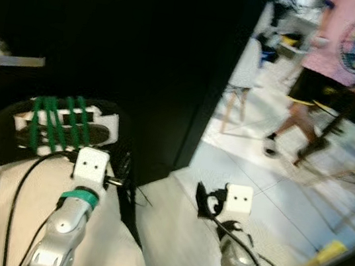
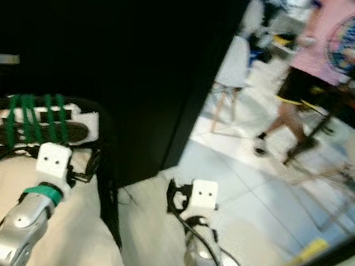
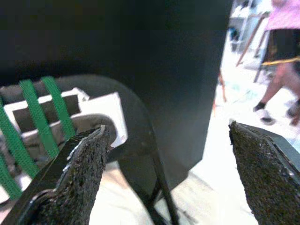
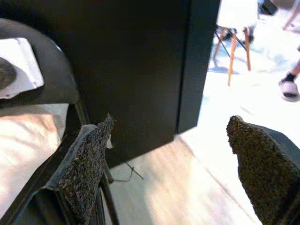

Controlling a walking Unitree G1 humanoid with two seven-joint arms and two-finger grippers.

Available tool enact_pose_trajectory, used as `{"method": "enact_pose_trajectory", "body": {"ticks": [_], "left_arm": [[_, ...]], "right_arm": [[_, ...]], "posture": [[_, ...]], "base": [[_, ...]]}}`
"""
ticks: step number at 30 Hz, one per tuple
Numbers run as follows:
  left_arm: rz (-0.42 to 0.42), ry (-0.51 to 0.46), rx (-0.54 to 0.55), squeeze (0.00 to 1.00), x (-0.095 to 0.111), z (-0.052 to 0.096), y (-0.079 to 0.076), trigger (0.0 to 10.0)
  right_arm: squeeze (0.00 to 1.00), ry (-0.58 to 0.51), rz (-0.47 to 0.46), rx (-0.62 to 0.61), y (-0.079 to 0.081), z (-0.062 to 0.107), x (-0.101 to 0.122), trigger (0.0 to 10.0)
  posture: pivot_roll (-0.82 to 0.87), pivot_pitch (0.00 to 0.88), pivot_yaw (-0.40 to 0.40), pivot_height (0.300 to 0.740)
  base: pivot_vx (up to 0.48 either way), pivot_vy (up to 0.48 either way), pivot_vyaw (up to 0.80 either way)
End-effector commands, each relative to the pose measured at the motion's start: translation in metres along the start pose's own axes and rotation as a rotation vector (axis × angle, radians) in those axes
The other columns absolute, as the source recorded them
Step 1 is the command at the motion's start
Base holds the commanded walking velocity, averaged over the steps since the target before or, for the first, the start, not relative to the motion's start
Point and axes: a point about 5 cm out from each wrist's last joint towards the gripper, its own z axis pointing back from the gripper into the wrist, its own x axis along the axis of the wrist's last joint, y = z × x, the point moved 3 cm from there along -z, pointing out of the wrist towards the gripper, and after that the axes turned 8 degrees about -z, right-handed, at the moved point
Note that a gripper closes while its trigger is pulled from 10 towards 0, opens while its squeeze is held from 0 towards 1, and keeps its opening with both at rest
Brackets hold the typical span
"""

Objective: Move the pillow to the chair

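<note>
A cream pillow lies on the seat of a black folding chair, right below me and to the left. The chair's back carries a white block wrapped in green straps. My left gripper hovers open over the pillow's right edge, by the chair frame, with nothing between its fingers. Open and empty as well, my right gripper hangs over the wooden floor to the chair's right. The right wrist view shows the pillow beside its left finger.
A black door with a silver lever handle stands just behind the chair. Past the doorway lies a tiled floor with a white wooden-legged chair. A person in a pink shirt walks at the back right.
</note>
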Motion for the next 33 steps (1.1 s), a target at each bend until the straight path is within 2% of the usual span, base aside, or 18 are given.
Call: {"method": "enact_pose_trajectory", "body": {"ticks": [1,6,10,13,17,22,25,27,33], "left_arm": [[0.007,0.022,-0.016,0.00,-0.005,0.002,-0.006,10.0],[-0.013,0.032,-0.009,0.00,-0.008,0.004,-0.005,10.0],[-0.024,0.030,-0.008,0.00,-0.007,0.008,-0.003,10.0],[-0.043,0.054,-0.008,0.00,-0.015,0.015,0.001,10.0],[-0.081,0.080,-0.013,0.00,-0.023,0.018,0.004,10.0],[-0.108,0.087,-0.031,0.00,-0.026,0.017,0.003,10.0],[-0.107,0.087,-0.047,0.00,-0.026,0.015,0.004,10.0],[-0.112,0.093,-0.088,0.00,-0.027,0.013,0.004,10.0],[-0.142,0.097,-0.102,0.00,-0.025,0.006,0.010,10.0]], "right_arm": [[0.00,0.010,0.013,-0.028,-0.010,0.003,-0.002,10.0],[0.00,0.018,0.007,-0.038,-0.014,0.002,-0.003,10.0],[0.00,0.030,0.010,-0.024,-0.011,0.000,-0.006,10.0],[0.00,0.029,0.015,-0.015,-0.006,-0.001,-0.007,10.0],[0.00,0.039,0.015,-0.043,-0.009,0.002,-0.013,10.0],[0.00,0.055,0.011,-0.065,-0.012,0.008,-0.021,10.0],[0.00,0.051,0.011,-0.070,-0.011,0.009,-0.022,10.0],[0.00,0.033,-0.001,-0.106,-0.015,0.010,-0.021,10.0],[0.00,0.034,-0.031,-0.159,-0.019,0.015,-0.028,10.0]], "posture": [[-0.05,0.000,-0.009,0.740],[-0.02,0.006,-0.026,0.740],[0.00,0.012,-0.026,0.740],[-0.01,0.023,-0.014,0.740],[0.00,0.020,-0.004,0.740],[0.00,0.012,0.028,0.740],[-0.02,0.005,0.066,0.740],[-0.04,0.000,0.118,0.740],[-0.01,0.000,0.140,0.740]], "base": [[0.000,0.000,-0.80],[0.000,0.000,-0.80],[0.000,0.000,-0.80],[0.000,0.000,-0.80],[0.000,0.000,-0.80],[0.000,0.000,-0.80],[0.000,0.000,-0.80],[0.000,0.000,-0.80],[0.000,0.000,-0.80]]}}
